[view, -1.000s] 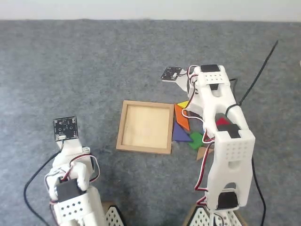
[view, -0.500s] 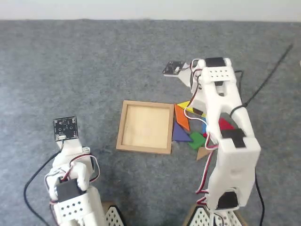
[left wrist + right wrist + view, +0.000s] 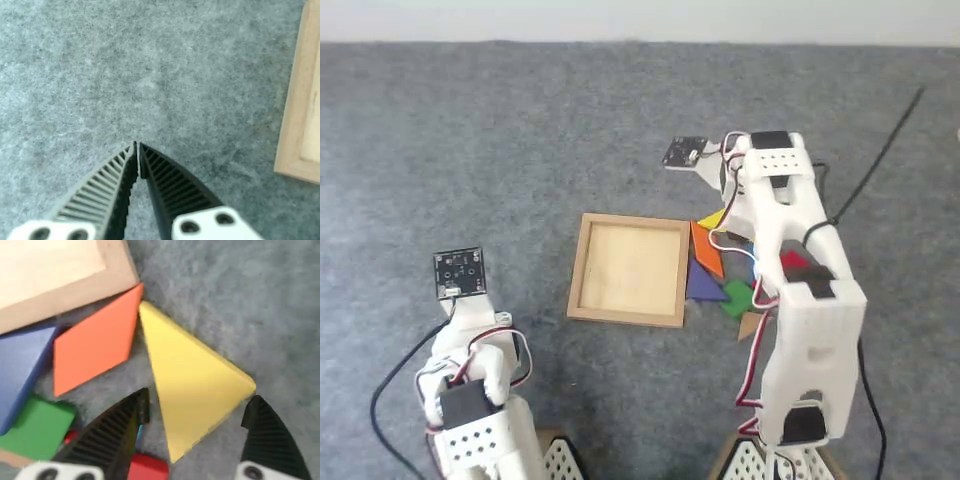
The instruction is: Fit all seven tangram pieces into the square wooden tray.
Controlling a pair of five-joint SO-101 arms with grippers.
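From above, the tray [image 3: 628, 270] sits near the middle of the grey tabletop [image 3: 520, 130], its bare wooden floor showing. The pieces lie in a cluster just off the tray's right edge: an orange piece [image 3: 706, 248] and a blue piece [image 3: 703, 286] touch or nearly touch the rim, with a yellow piece [image 3: 712, 219], a green piece [image 3: 737, 298], a red piece [image 3: 794, 260] and a tan piece [image 3: 752, 325] beside them. The right arm [image 3: 800, 300] stretches over this cluster, and the left arm [image 3: 470, 390] is folded back near the front left corner. In the left wrist view, the left gripper [image 3: 137, 146] hangs over bare tabletop with its fingers pressed together on nothing, the tray's rim [image 3: 297, 100] well apart from it. In the right wrist view, the right gripper [image 3: 199, 400] is spread wide, one finger on each side of the yellow triangle [image 3: 192, 385], neither visibly touching it; the orange parallelogram [image 3: 95, 342] lies between that triangle and the tray's corner [image 3: 60, 290].
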